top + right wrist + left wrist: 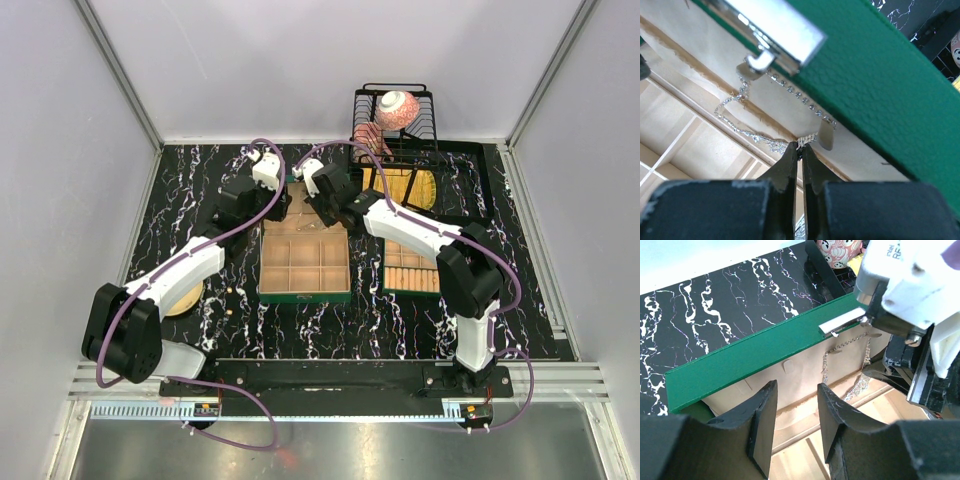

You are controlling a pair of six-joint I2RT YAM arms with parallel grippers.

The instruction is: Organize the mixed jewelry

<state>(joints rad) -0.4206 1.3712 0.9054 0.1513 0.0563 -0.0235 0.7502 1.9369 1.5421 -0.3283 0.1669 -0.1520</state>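
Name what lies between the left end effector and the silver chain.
Only bare beige lid lining between left end effector and chain; left wrist view shows it.

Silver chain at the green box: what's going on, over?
Right end effector shut on chain. Left end effector open, empty. Chain draped against green lid, just under its metal clasp; snag risk.

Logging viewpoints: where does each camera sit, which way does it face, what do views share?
Top external: above, behind the bases, looking down at the table; left arm, right arm show.
Left wrist: behind the open left gripper, facing the green lid, chain and right gripper.
Right wrist: behind the right gripper, shut on the chain.
Shared: both wrists see chain, lid, clasp.
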